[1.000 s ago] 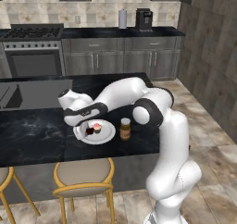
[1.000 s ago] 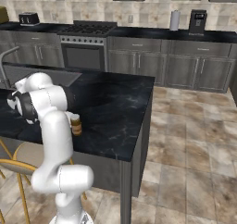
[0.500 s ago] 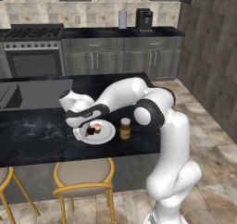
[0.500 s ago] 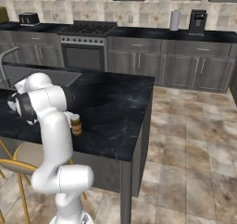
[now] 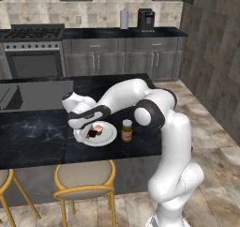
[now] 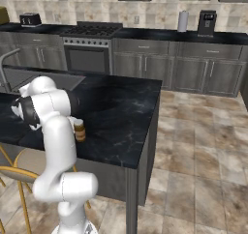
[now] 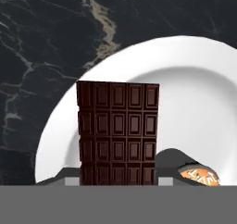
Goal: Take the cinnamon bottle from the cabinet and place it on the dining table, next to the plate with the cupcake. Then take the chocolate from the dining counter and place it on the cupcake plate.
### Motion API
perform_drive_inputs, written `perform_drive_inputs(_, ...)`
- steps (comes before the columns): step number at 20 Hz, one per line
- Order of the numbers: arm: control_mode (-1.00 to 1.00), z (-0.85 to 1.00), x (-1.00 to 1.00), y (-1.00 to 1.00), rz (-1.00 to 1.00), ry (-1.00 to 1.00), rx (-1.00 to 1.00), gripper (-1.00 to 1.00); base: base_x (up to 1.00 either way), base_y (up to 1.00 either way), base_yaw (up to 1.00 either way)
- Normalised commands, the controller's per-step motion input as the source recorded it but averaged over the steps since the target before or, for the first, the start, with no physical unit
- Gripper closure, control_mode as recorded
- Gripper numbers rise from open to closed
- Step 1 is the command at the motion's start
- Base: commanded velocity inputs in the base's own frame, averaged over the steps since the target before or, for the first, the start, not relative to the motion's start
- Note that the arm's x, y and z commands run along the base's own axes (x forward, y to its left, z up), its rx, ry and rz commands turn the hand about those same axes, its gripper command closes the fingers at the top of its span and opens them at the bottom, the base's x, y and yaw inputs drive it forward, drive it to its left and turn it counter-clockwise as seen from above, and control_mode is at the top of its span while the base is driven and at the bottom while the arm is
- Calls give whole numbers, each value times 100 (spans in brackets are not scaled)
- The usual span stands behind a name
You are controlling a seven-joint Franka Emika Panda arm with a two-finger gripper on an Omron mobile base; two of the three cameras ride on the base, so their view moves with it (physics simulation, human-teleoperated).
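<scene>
The gripper (image 7: 118, 179) is closed on the chocolate (image 7: 118, 130), which stands up between the two dark fingertips (image 7: 173, 160) at the near edge of the hand view, its far end reaching out over the plate (image 7: 190, 93). The step in hand looks like the last one: setting the bar down on the plate. To do it well, lower it until it is almost on the white surface, open the jaws only then, and lift straight away so the bar does not drag or tip off the rim. Keep it to the bare part of the plate, since the cupcake (image 5: 97, 127) sits just beside the gripper. Beyond the hand, from the left base view, the plate rests on the dining table (image 5: 42, 127), and the cinnamon bottle (image 5: 126, 130) stands just beside it, apparently already placed.
</scene>
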Motion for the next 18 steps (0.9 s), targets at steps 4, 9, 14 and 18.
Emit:
perform_drive_inputs(4, -100, -1, 9, 0, -10, -5, 0, 100, 0, 0, 0)
perform_drive_inputs(9, -100, -4, 3, 0, -10, -4, 0, 100, 0, 0, 0)
perform_drive_inputs(14, -100, -5, 0, 0, -10, -3, 0, -100, 0, 0, 0)
perform_drive_inputs(18, -100, -2, 5, -1, -10, -3, 0, -100, 0, 0, 0)
